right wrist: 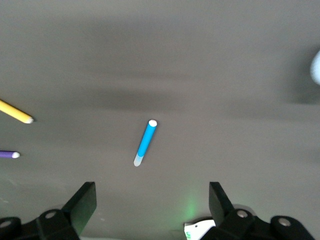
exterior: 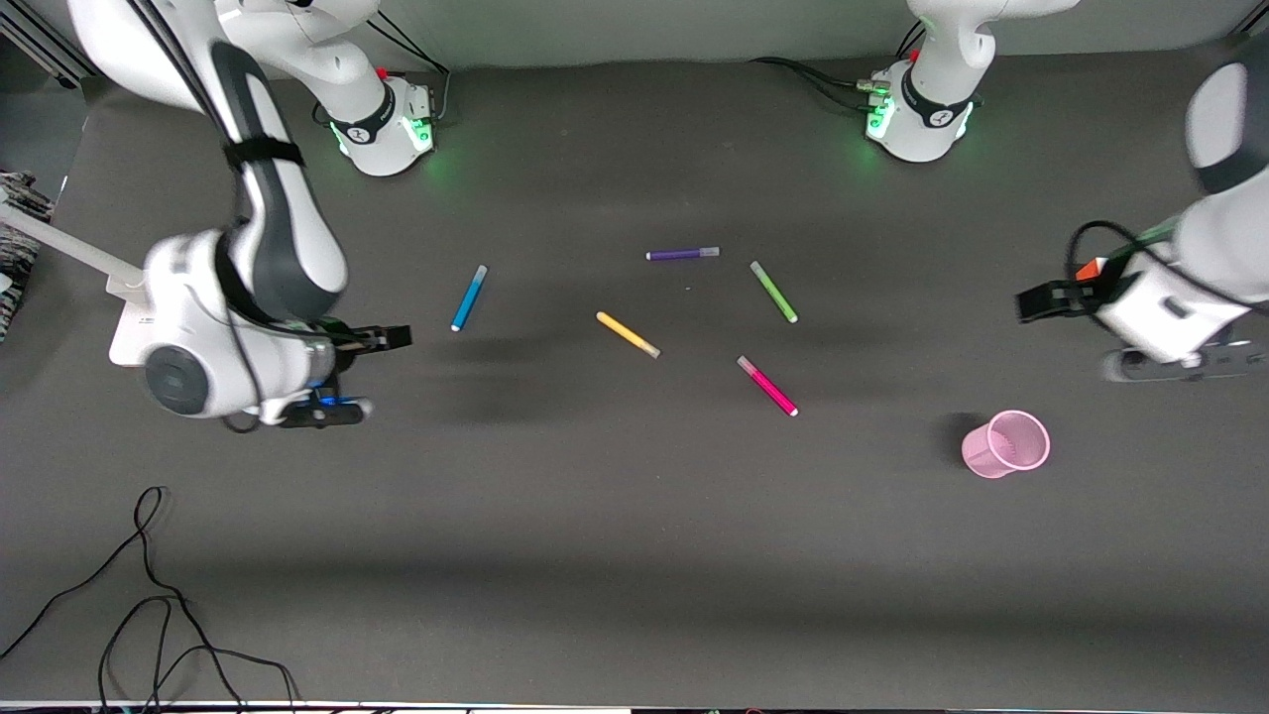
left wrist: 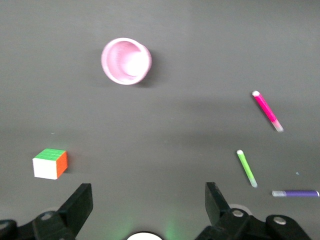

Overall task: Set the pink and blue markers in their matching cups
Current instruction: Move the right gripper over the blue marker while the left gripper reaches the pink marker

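The blue marker (exterior: 469, 297) lies on the dark table toward the right arm's end; it also shows in the right wrist view (right wrist: 145, 142). The pink marker (exterior: 767, 386) lies near the middle and shows in the left wrist view (left wrist: 267, 111). The pink ribbed cup (exterior: 1006, 444) stands upright toward the left arm's end and shows in the left wrist view (left wrist: 126, 61). The blue cup is hidden in the front view; a pale blur at the edge of the right wrist view (right wrist: 316, 67) may be it. My right gripper (exterior: 382, 375) is open and empty, beside the blue marker. My left gripper (exterior: 1066, 332) is open and empty, over the table beside the pink cup.
A purple marker (exterior: 682, 254), a green marker (exterior: 773, 291) and a yellow marker (exterior: 628, 334) lie between the blue and pink markers. A colour cube (left wrist: 50, 163) sits under the left arm. Black cables (exterior: 149, 595) trail near the front corner at the right arm's end.
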### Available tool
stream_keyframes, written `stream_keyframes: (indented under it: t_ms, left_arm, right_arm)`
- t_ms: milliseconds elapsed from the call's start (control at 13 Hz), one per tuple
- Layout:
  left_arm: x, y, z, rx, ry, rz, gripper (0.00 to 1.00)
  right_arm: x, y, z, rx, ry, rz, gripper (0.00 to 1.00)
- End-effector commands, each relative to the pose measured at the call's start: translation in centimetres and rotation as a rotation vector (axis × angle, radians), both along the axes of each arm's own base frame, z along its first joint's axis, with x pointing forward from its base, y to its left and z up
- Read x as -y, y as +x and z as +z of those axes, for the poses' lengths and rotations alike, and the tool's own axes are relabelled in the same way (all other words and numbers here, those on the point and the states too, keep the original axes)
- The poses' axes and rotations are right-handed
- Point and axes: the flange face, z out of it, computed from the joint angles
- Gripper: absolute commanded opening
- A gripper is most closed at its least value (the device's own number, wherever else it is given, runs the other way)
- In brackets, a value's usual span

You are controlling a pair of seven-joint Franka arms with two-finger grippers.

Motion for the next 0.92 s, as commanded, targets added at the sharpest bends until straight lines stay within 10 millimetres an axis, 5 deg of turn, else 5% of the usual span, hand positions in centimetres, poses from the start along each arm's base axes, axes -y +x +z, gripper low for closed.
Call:
stream_keyframes:
  t_ms: [0,231,538,846]
  left_arm:
    - [4.6,1.4,-3.5,-0.026,-0.013,0.023,1.00]
    - [10.6,2.7,-10.6,-0.066,-0.003,0.149,1.00]
    - [19.4,2.1,-21.3,-0.092,0.074,0.342,0.99]
    - [23.9,0.5,-29.3,-0.109,0.066,0.422,0.97]
  right_arm:
    - [-0.4,-1.3,-5.2,-0.054,-0.005,-0.056,1.00]
    - [-0.2,-3.1,-10.9,-0.130,0.025,-0.135,1.00]
    - [-2.6,-5.1,-14.7,-0.186,0.006,-0.170,0.97]
    - [-4.5,-8.1,-17.6,-0.156,-0.016,-0.165,0.97]
